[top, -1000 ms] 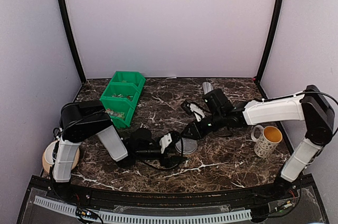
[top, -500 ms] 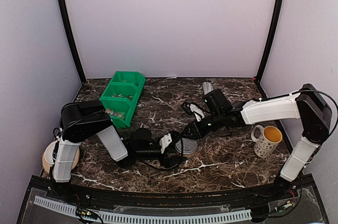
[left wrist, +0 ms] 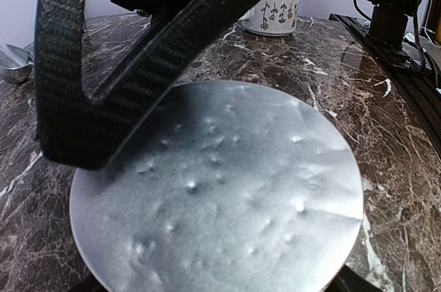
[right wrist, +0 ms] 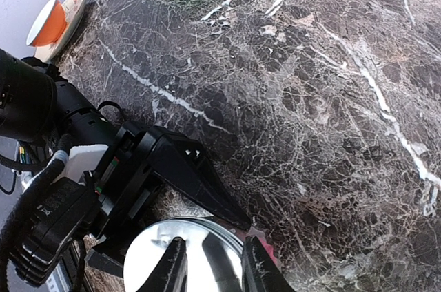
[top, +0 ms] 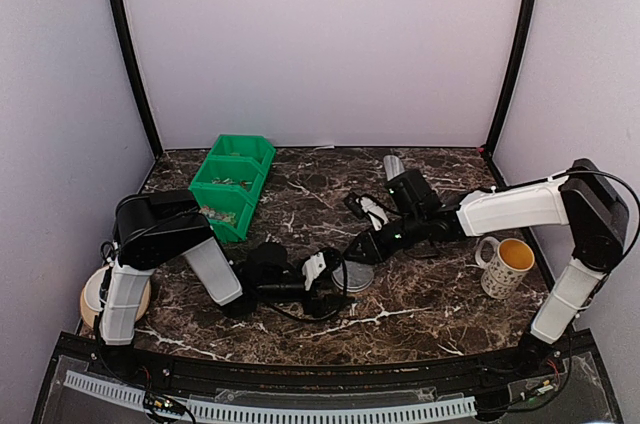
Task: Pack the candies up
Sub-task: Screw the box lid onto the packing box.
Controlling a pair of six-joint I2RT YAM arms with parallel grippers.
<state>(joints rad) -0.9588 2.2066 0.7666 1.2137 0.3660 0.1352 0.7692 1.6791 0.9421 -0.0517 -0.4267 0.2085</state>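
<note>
Leaving out the candies [top: 212,211] in the green bin [top: 228,187] well left of the left pincer [top: 335,272], cropping the silver lid [left wrist: 227,189] at the bottom under that pincer's blurred finger [left wrist: 103,99], cutting off the mug [left wrist: 272,13] beyond it at the top, leaving the grip of the right pincer [right wrist: 215,244] unreadable

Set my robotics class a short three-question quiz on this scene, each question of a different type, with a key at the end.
1. True or false: in the top view, the mug stands to the left of the green bin.
2. Which arm's fingers sit on opposite sides of the silver round lid? A) left gripper B) the right one C) neither
3. In the right wrist view, what lies directly under the fingers of the right gripper?

Key: 1 false; 2 A; 3 the silver round lid.
</note>
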